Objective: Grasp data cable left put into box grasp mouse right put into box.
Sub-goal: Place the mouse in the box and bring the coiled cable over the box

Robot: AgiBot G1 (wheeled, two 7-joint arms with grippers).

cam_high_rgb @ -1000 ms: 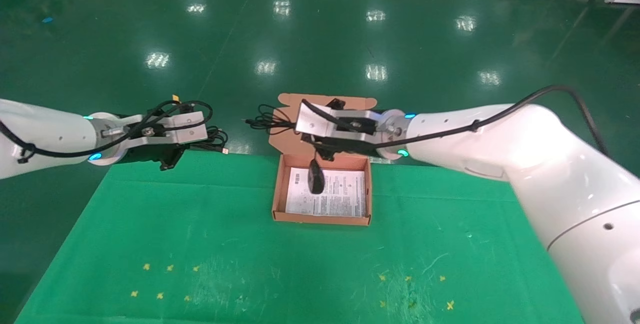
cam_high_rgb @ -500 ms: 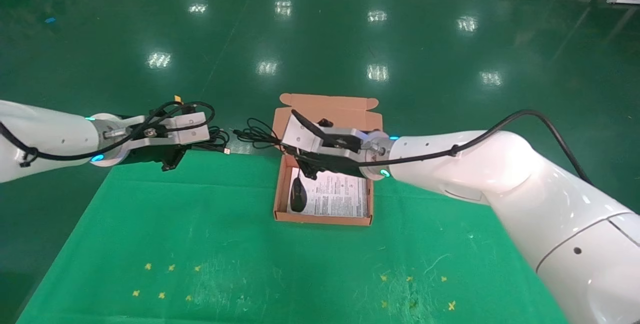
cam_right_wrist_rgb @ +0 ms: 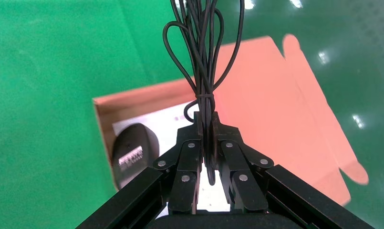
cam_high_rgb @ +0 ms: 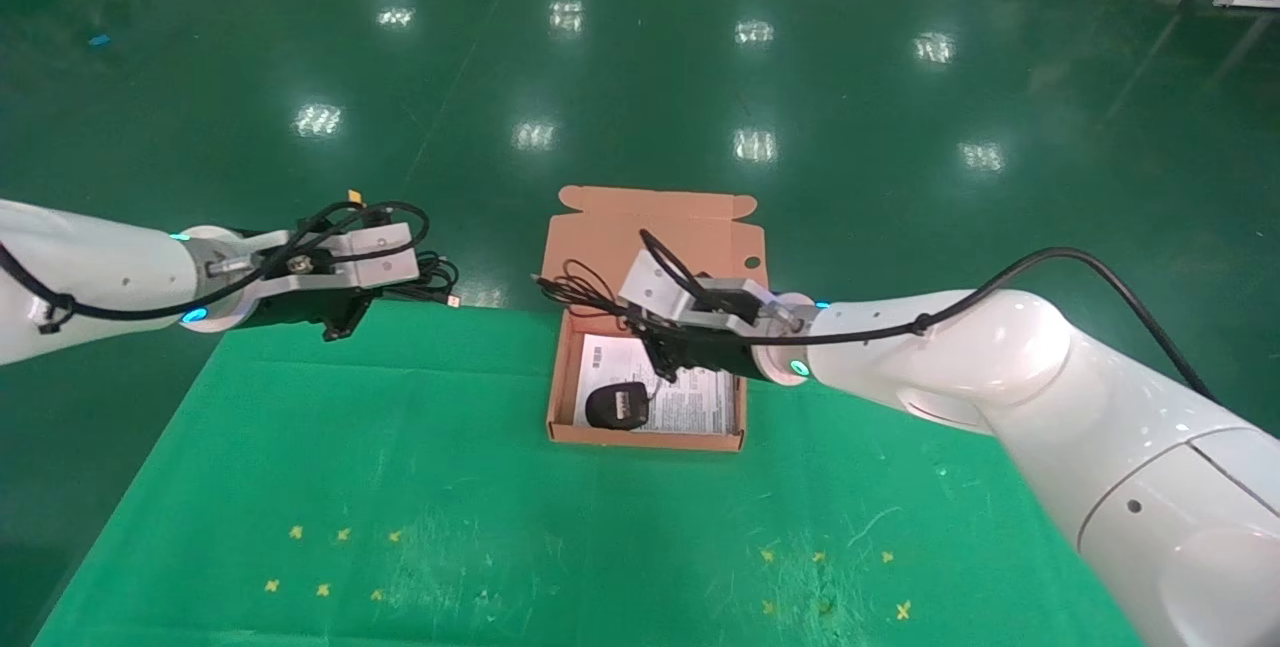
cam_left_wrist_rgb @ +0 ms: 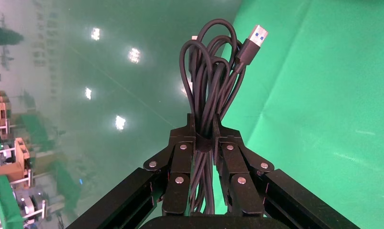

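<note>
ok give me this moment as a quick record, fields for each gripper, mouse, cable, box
left gripper: shut on the cable, held off the table's far left edge
cable: bundled, USB plug free, not in the box
right gripper: shut on the mouse cord, over the box
mouse: lying in the box on the white sheet, near its left wall
box: open, lid folded back away from the robot
</note>
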